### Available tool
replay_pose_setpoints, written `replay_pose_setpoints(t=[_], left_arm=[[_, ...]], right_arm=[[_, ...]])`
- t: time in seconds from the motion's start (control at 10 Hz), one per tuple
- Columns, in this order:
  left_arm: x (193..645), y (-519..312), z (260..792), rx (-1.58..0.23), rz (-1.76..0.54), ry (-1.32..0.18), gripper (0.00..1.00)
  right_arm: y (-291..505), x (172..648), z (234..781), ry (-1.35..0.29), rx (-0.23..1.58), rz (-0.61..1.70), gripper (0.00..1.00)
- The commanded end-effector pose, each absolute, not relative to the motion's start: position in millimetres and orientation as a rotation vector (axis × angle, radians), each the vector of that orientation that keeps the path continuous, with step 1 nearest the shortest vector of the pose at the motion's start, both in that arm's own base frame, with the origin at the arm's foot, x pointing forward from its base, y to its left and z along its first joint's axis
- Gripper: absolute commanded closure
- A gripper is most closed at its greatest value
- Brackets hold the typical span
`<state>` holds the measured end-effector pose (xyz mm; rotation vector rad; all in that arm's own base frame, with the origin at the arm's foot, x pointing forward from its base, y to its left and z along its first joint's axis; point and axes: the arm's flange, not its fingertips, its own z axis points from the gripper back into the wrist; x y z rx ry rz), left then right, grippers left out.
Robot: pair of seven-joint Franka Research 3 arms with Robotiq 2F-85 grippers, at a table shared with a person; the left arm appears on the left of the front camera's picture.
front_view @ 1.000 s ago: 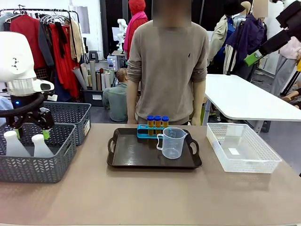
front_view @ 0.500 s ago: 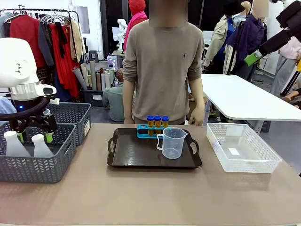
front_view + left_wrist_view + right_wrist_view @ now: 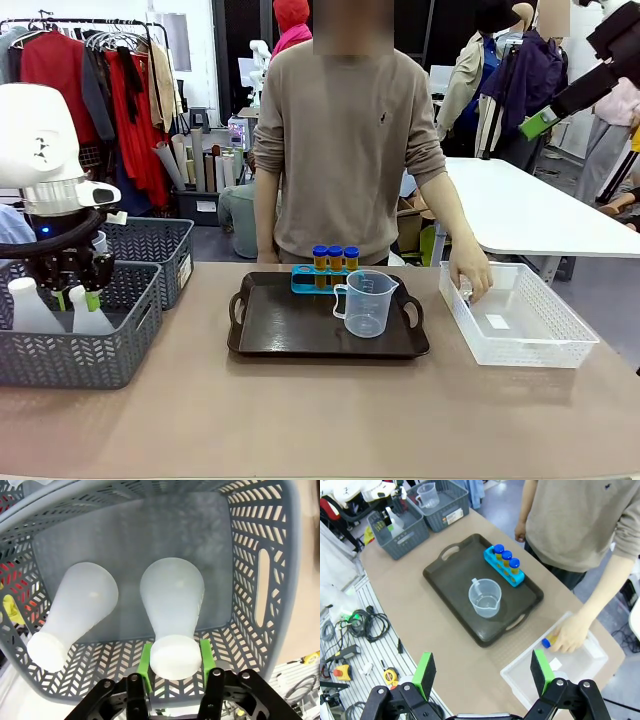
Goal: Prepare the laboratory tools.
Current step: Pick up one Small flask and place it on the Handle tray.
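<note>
The left gripper [image 3: 175, 661] clasps the neck of the translucent conical flask [image 3: 172, 597] standing upright beside the grey basket's [image 3: 260, 540] handle-slot wall, its long axis running along the fingers.

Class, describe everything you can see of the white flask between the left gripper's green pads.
The flask is translucent white and plastic-looking, with a wide conical body narrowing to a thick round neck. It stands upright in the grey basket, beside a second flask but not touching it. The left gripper clamps its neck between both green pads.
</note>
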<state>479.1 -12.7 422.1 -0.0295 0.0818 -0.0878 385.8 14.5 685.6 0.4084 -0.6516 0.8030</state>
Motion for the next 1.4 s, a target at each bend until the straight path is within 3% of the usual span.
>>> replay_pose_setpoints(t=[0.0, 0.4, 0.9, 1.3], left_arm=[[476.3, -13.8, 421.2, -0.036, -0.078, 0.068, 1.00], [473.1, -7.4, 465.8, -0.028, -0.113, 0.029, 1.00], [468.8, -14.7, 615.0, 0.039, -0.235, 0.118, 1.00], [444.1, -37.8, 737.3, 0.061, -0.363, 0.069, 1.00]], right_arm=[[15.9, 385.8, 687.3, -0.654, 0.420, 0.798, 0.00], [15.9, 385.8, 687.3, -0.654, 0.420, 0.798, 0.00], [15.9, 385.8, 687.3, -0.654, 0.420, 0.798, 0.00], [15.9, 385.8, 687.3, -0.654, 0.420, 0.798, 0.00]])
